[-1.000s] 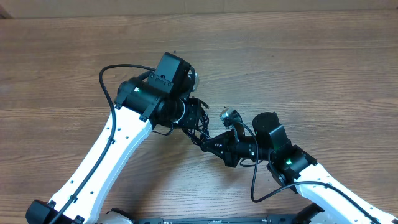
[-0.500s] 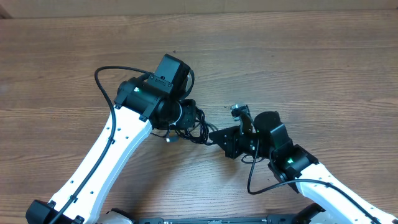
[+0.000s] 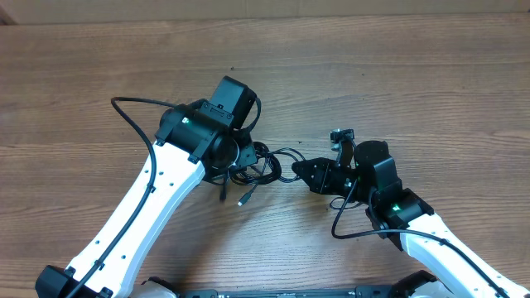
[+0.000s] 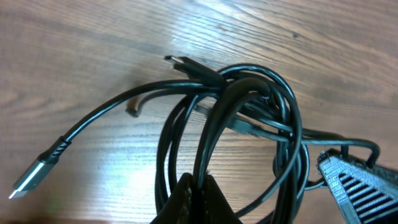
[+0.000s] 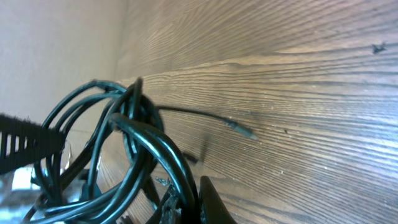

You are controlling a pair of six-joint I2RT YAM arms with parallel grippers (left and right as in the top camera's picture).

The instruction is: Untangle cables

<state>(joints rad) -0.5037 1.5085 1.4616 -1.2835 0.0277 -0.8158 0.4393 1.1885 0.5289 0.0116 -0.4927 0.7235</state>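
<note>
The cables are thin black cords looped in a tangle between my two grippers, held off the wooden table. My left gripper is shut on several strands at the left side of the tangle; in the left wrist view its tips pinch the cords. My right gripper is shut on a thick strand at the right side; in the right wrist view it clamps the loops. A free end with a silver plug hangs to the lower left and also shows in the left wrist view.
Brown wooden table all around. Thicker black arm cables run along my left arm and right arm. A thin loose cord end hangs above the wood in the right wrist view.
My right gripper has pulled to the right and up, away from the left one. The tangle has spread between them, and a plug end has dropped out at the lower left.
</note>
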